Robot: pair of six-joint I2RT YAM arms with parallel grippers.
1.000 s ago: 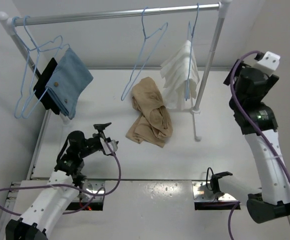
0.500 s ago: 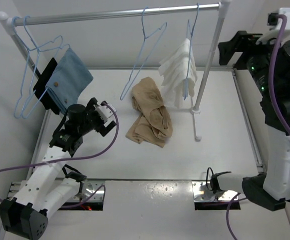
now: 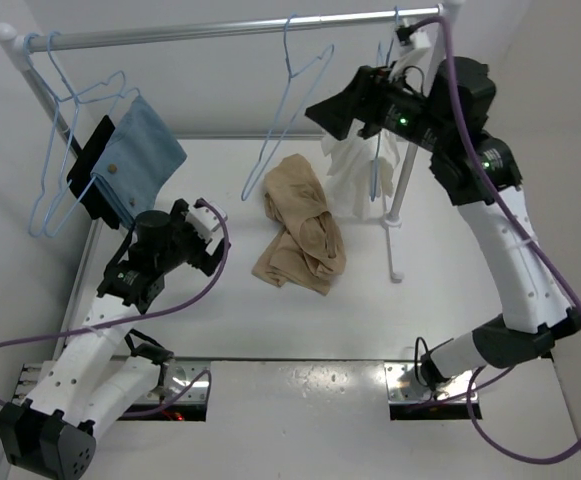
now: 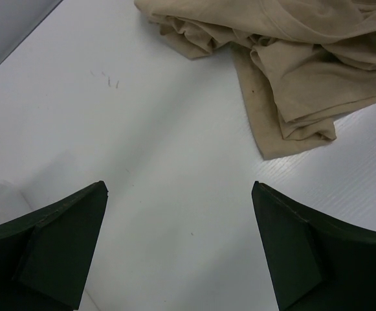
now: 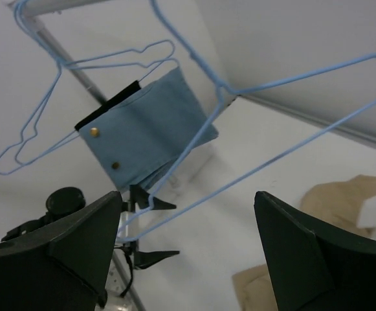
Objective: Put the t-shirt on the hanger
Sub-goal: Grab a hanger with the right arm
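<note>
The t-shirt point(image 3: 298, 225) lies crumpled on the table point(image 3: 270, 320), its long axis running away from the arms' bases. It sits ahead and to the right of the left gripper point(image 4: 180, 191), whose jaws are spread wide and empty. The hanger point(image 5: 226, 92) hangs bare on the rail point(image 3: 220, 30), just ahead of the right gripper point(image 5: 188, 197), whose parted fingers grasp nothing. The left arm looks nearer the cloth, the right nearer the wire.
</note>
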